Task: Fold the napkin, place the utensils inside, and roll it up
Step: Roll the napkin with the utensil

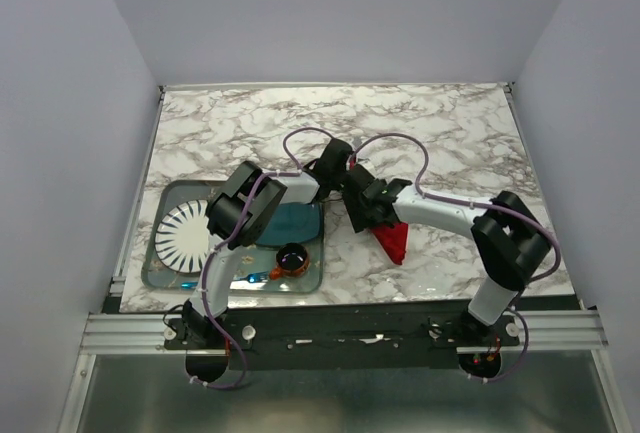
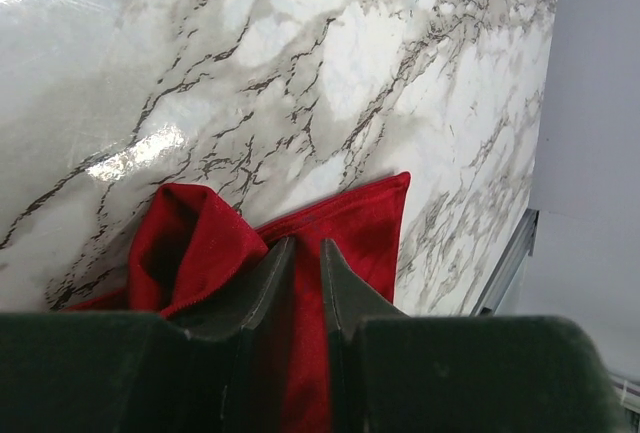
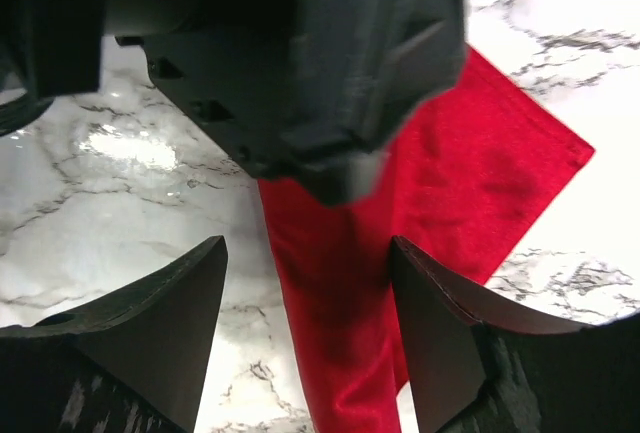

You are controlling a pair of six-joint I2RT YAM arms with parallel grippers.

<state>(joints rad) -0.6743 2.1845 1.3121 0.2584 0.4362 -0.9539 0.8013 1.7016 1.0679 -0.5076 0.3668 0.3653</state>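
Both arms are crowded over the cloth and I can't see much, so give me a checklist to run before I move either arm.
1. Left jaws gripping napkin: ok, nearly shut with red cloth between them.
2. Right jaws open: ok, they straddle a strip of the napkin.
3. Arms apart: not ok, the left arm fills the right camera's upper view.
4. Napkin flat: not ok, one flap stands bunched beside the left jaws.
5. Napkin clear of tray: ok, it lies on marble to its right.
6. Fork found: cannot tell, but the blue utensil in the tray may be one.
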